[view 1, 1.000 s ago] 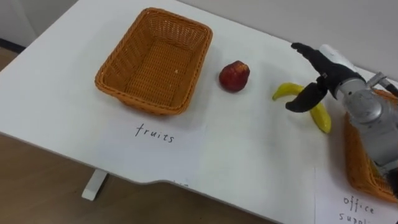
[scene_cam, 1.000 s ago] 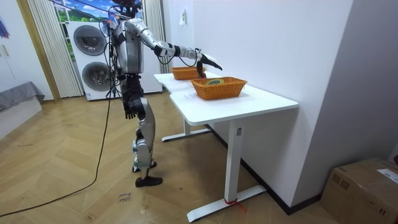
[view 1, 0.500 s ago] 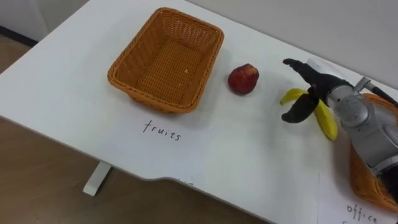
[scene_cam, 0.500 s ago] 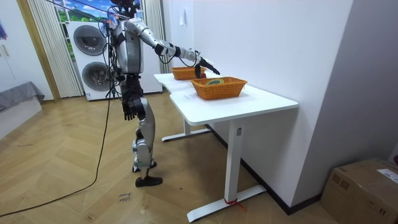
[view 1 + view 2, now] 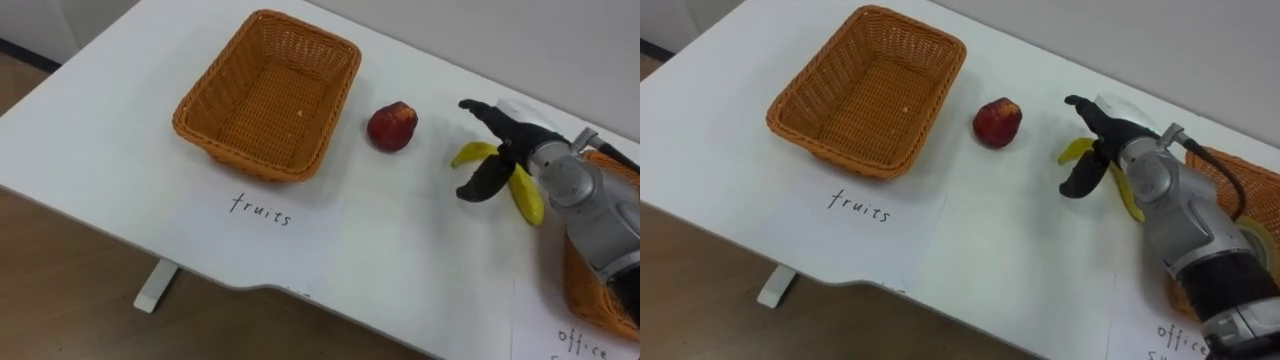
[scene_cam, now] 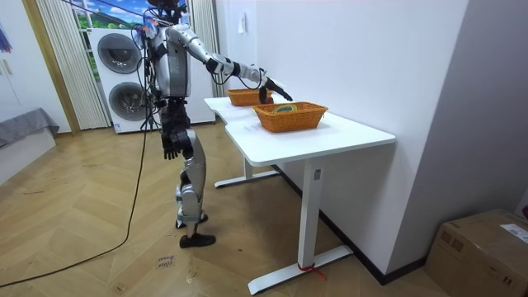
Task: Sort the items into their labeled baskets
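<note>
- Yellow banana (image 5: 526, 194) flat on the white table (image 5: 400, 250), at three o'clock from the red apple (image 5: 392, 126) and well apart from it.
- Right hand (image 5: 508, 130) spread wide just over the banana's middle, fingers (image 5: 482, 110) pointing to ten o'clock, thumb hanging toward seven o'clock. Nothing held, and contact with the peel impossible to tell.
- Left hand (image 6: 170, 147) hanging beside the hip in the room view.
- Woven fruit basket (image 5: 262, 105) empty, at nine o'clock from the apple, with a paper label (image 5: 265, 215) at its six o'clock.
- Office basket (image 6: 290, 120) near the banana, at about four o'clock from it.
- Likely step: grasping the banana.
- Lower the palm onto the thick middle of the curve, not the thin tip, and close thumb and fingers from opposite sides.
- Squeeze gently: probably soft fruit, easy to bruise, and prone to rolling out of a one-sided pinch.
- Lift clear of the table before swinging toward nine o'clock, passing above the apple rather than through it.
</note>
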Available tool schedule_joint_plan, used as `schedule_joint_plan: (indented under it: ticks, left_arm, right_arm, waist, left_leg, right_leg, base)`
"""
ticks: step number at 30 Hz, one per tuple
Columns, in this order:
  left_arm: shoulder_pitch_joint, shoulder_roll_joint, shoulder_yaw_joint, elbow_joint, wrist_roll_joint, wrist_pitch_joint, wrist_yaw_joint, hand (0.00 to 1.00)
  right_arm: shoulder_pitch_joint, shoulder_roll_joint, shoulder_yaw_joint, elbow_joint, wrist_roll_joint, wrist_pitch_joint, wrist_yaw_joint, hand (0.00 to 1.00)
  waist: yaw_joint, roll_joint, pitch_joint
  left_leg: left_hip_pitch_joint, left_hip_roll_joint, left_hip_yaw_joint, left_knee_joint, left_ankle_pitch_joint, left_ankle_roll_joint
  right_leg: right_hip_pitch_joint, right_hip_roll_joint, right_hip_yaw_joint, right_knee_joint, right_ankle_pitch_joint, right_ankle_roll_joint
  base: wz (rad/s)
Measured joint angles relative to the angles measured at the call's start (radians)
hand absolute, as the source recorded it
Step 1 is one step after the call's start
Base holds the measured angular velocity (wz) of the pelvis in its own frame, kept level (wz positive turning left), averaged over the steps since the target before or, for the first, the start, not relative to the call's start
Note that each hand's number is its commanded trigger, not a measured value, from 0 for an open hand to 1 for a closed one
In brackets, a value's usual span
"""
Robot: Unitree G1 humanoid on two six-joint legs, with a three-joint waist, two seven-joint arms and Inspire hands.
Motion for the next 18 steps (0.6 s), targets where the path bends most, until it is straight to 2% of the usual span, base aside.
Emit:
schedule_joint_plan:
  ticks: [3,10,13,18]
  left_arm:
    - [-0.003,0.003,0.000,0.000,0.000,0.001,0.000,0.00]
    - [-0.011,0.015,0.003,-0.006,0.002,0.004,-0.002,0.00]
    - [-0.017,0.017,0.002,-0.008,0.001,0.003,-0.006,0.00]
    - [-0.026,0.020,0.001,-0.008,0.000,-0.001,-0.015,0.00]
  right_arm:
    - [0.000,0.000,0.000,0.010,0.000,0.000,0.001,0.00]
    - [-0.058,-0.002,0.000,0.213,-0.008,0.000,0.010,0.00]
    - [-0.097,-0.002,0.002,0.287,-0.008,0.000,0.012,0.00]
    - [-0.112,-0.003,0.005,0.322,-0.008,0.000,0.012,0.00]
  waist:
    - [0.001,0.000,-0.0003]
    - [0.004,0.000,-0.0006]
    - [0.004,0.005,0.0022]
    - [0.004,0.009,0.0051]
  left_leg:
    - [0.000,0.000,0.000,0.000,0.000,0.000]
    - [-0.015,0.001,-0.003,0.012,0.000,0.000]
    - [-0.020,0.001,0.000,0.015,0.000,0.000]
    - [-0.022,0.001,0.000,0.017,0.000,0.000]
  right_leg:
    - [-0.001,0.000,0.001,0.000,0.000,0.000]
    - [-0.011,0.000,-0.006,0.000,0.002,-0.003]
    - [-0.015,0.000,-0.006,0.001,0.003,-0.004]
    - [-0.015,0.000,-0.011,0.001,0.003,-0.005]
  base:
    - [0.00]
    - [0.00]
    - [-0.02]
    - [0.00]
